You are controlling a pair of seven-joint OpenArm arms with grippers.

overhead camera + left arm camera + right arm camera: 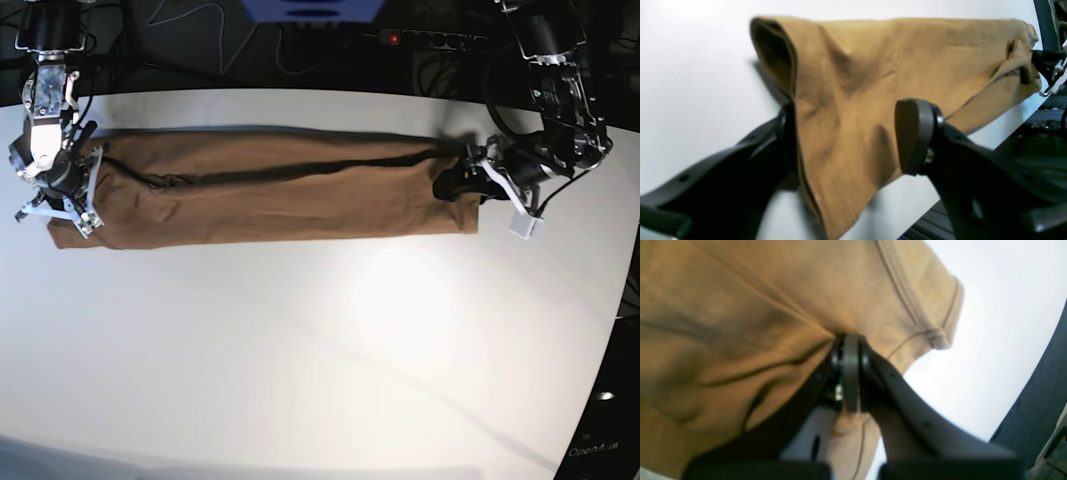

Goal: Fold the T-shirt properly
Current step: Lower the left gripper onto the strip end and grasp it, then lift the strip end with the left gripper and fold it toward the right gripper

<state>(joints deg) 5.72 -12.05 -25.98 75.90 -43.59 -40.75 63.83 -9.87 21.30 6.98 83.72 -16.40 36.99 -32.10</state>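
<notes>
where the white table [330,340] fills most of the base view, the t-shirt [270,190] lies on its far half as one long tan-brown band, folded lengthwise and stretched from about nine o'clock to about three o'clock, with a dark crease line running along its upper middle.

at the three o'clock end of the band sits the left gripper [462,182], its black arm coming down from one o'clock. in the left wrist view its two dark fingers [915,133] stand well apart, released, with the end of the cloth draped between them and against the finger on that view's left; nothing is pinched.

at the nine o'clock end sits the right gripper [82,180], hanging from an arm at eleven o'clock. in the right wrist view its jaws are clenched tight together on a bunch of the fabric, with creases radiating from the pinch and a stitched hem [942,336] lying just beside it toward two o'clock.
</notes>
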